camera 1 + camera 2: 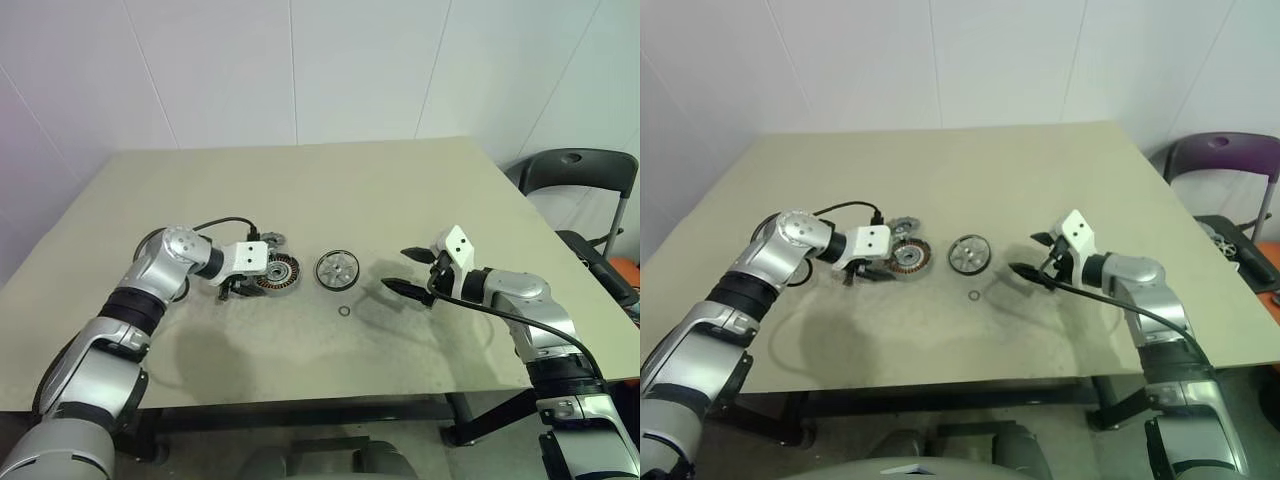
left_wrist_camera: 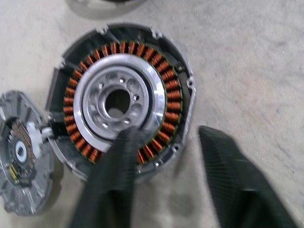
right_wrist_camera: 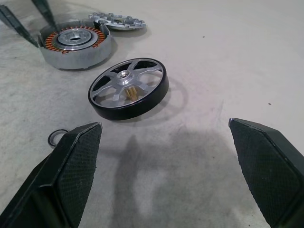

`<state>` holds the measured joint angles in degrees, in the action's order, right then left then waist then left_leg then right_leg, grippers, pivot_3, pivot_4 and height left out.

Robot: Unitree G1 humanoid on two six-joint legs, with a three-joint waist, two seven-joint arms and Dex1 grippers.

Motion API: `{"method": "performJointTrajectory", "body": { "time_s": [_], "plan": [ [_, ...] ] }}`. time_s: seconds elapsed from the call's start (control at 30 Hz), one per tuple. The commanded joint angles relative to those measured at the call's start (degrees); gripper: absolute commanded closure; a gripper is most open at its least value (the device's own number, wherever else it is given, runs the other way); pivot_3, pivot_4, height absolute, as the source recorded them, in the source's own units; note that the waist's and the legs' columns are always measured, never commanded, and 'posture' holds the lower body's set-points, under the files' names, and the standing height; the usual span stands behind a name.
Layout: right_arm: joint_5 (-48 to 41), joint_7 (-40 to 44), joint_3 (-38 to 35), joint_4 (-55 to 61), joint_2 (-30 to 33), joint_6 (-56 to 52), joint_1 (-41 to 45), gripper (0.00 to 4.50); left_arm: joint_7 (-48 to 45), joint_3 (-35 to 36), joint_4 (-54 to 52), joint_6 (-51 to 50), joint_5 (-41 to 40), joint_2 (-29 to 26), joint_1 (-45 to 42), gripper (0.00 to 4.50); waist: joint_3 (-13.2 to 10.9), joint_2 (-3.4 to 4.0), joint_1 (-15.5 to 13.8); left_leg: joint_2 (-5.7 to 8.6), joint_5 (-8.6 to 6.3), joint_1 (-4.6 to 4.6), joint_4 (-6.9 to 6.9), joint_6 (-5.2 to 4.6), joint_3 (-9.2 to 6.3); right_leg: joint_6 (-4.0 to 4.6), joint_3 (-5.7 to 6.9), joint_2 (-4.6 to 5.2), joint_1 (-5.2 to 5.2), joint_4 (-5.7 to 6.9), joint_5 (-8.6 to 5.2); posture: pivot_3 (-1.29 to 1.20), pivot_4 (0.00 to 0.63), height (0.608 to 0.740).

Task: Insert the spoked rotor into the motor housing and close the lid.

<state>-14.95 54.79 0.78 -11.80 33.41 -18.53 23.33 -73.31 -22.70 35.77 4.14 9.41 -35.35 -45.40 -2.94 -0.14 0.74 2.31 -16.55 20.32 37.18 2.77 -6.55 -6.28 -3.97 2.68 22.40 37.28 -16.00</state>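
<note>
A wide beige surface (image 1: 330,190) stood against plain white panelled walls (image 1: 300,70) that met in a corner on the left. A dark chair (image 1: 580,175) stood beside its right edge. Light was even and soft.

Left tool (image 1: 878,272) at motor housing (image 1: 910,257), lid (image 1: 969,254) beside, right tool (image 1: 1037,257) open

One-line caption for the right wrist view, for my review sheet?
Open right gripper facing the spoked rotor, small ring beside it, motor housing behind.
</note>
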Motion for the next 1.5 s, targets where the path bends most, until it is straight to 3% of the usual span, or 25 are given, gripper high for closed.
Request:
{"method": "performJointTrajectory", "body": {
  "time_s": [0.03, 0.1, 0.4, 0.73, 1.2, 1.5],
  "plan": [
    [-1.3, -0.3, -1.2, 2.3, -0.4, 0.1, 0.7, 0.0, -1.0, 0.4, -0.3, -0.2, 0.1, 0.0, -0.5, 3.98, 0.0, 0.0, -0.1, 0.0, 0.0, -0.01, 0.01, 0.0, -0.01, 0.0, 0.0, 0.0, 0.0, 0.03, 0.0, 0.0, 0.0, 0.74],
    [-1.2, -0.4, -1.2, 2.3, -0.5, 0.1, 0.6, 0.0, -2.3, 0.6, -1.5, -1.0, -0.4, -0.1, -0.2, 4.48, 0.0, 0.0, 0.0, 0.0, 0.0, -0.03, 0.06, -0.01, -0.03, 0.02, 0.02, -0.01, -0.03, 0.09, 0.01, 0.0, 0.0, 0.74],
    [-1.1, -0.4, -1.3, 1.9, -0.4, 0.5, 0.3, 0.0, -7.1, 0.7, -11.2, -4.0, -2.4, -0.9, 2.2, 4.48, 0.0, -0.01, 0.2, -0.02, 0.0, 0.06, 0.02, -0.01, -0.01, 0.02, 0.0, -0.02, 0.09, 0.05, 0.06, 0.0, 0.0, 0.74],
    [-1.0, -0.1, -1.3, 1.8, 0.0, 0.2, 0.1, 0.0, -13.8, -0.9, -30.6, -9.6, -4.9, -3.0, 7.2, 4.48, 0.0, -0.01, 0.2, -0.03, 0.0, 0.05, 0.04, -0.02, 0.0, 0.03, -0.01, -0.02, 0.07, 0.07, 0.06, 0.0, 0.0, 0.74],
    [-1.0, 0.6, -0.2, 2.9, -0.5, -0.9, 0.1, 0.0, -11.4, -2.2, -34.0, -12.5, -3.7, -4.7, 11.6, 4.48, 0.0, -0.01, 0.1, -0.04, 0.0, 0.01, 0.07, -0.02, 0.0, 0.03, -0.02, -0.03, 0.02, 0.08, 0.06, 0.0, 0.0, 0.74],
    [-1.2, 2.6, 1.1, 4.1, 0.0, -2.4, -0.4, 0.0, -11.3, -0.4, -36.6, -15.1, -6.6, -6.4, 12.4, 1.61, 0.0, -0.01, 0.1, -0.04, 0.01, -0.05, 0.18, -0.03, 0.0, 0.08, -0.01, -0.04, -0.09, 0.1, 0.11, 0.0, 0.0, 0.74]
  ]
}}
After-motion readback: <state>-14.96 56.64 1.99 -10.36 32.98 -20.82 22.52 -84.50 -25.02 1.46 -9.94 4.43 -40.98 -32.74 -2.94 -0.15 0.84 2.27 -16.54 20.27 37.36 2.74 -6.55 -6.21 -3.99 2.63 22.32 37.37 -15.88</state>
